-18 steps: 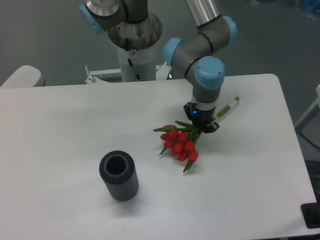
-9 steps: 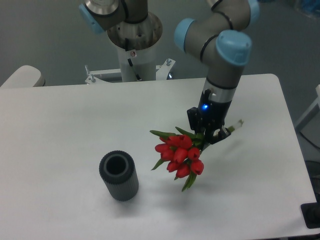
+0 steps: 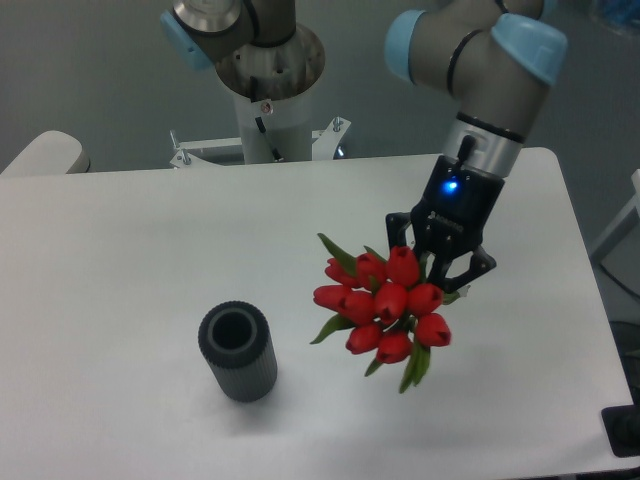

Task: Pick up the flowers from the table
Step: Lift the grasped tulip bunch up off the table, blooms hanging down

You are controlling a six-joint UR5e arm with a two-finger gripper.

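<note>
The flowers [image 3: 385, 305], a bunch of red tulips with green leaves, hang in the air above the white table [image 3: 120, 260], their heads tilted toward the camera. My gripper [image 3: 441, 268] is shut on the stems just behind the blooms, and the stems themselves are hidden behind the fingers and the flower heads. The bunch sits right of the table's centre.
A dark grey ribbed cylinder [image 3: 237, 352] stands upright on the table, left of the flowers. The robot base [image 3: 268, 90] rises behind the far edge. The table's right edge runs close beyond the gripper.
The gripper has risen and moved toward the camera and right, lifting the flowers off the table. The bunch now hangs higher with its heads tipped forward.
</note>
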